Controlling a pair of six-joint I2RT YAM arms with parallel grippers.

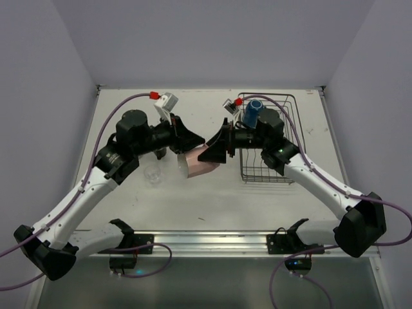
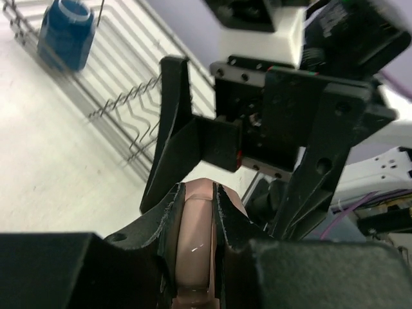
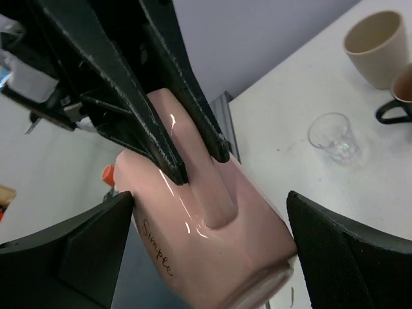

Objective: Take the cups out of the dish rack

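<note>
Now my left gripper (image 2: 196,193) pinches the handle (image 3: 215,193) of the pink cup (image 3: 219,257) left of the rack (image 1: 264,180), right gripper (image 3: 209,241) spread around it.

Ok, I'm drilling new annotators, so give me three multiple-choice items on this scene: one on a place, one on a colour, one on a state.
1. Relative to the rack, the blue mug stands: A beside; B inside; C behind.
2. What colour is the held cup? A pink; B brown; C cream.
3. The left gripper is: A wide open; B out of view; C shut on the cup.
Answers: B, rack bars surround the mug; A, its glossy wall is pink; C, both fingers pinch its handle.
</note>
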